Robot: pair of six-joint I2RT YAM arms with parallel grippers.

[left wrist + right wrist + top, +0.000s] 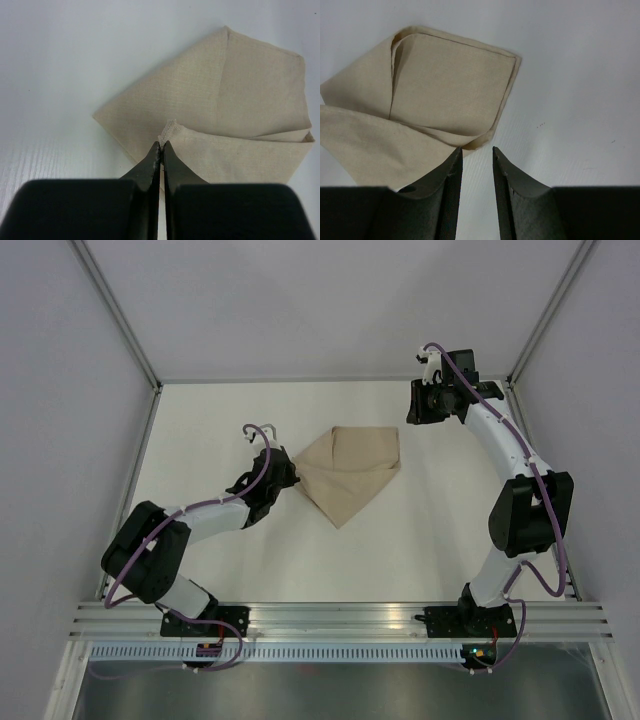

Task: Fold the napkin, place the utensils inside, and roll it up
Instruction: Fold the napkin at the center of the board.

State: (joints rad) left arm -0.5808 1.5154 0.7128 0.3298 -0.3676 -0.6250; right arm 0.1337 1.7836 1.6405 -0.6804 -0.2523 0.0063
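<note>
Left hand (161, 146) pinches a corner of the folded napkin (210, 110)

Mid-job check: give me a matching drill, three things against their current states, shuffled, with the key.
Things:
1. left gripper
2. right gripper
3. napkin

States:
A. tan, partly folded
B. shut on a cloth corner
C. open, holding nothing

Pairs: 1-B, 2-C, 3-A
</note>
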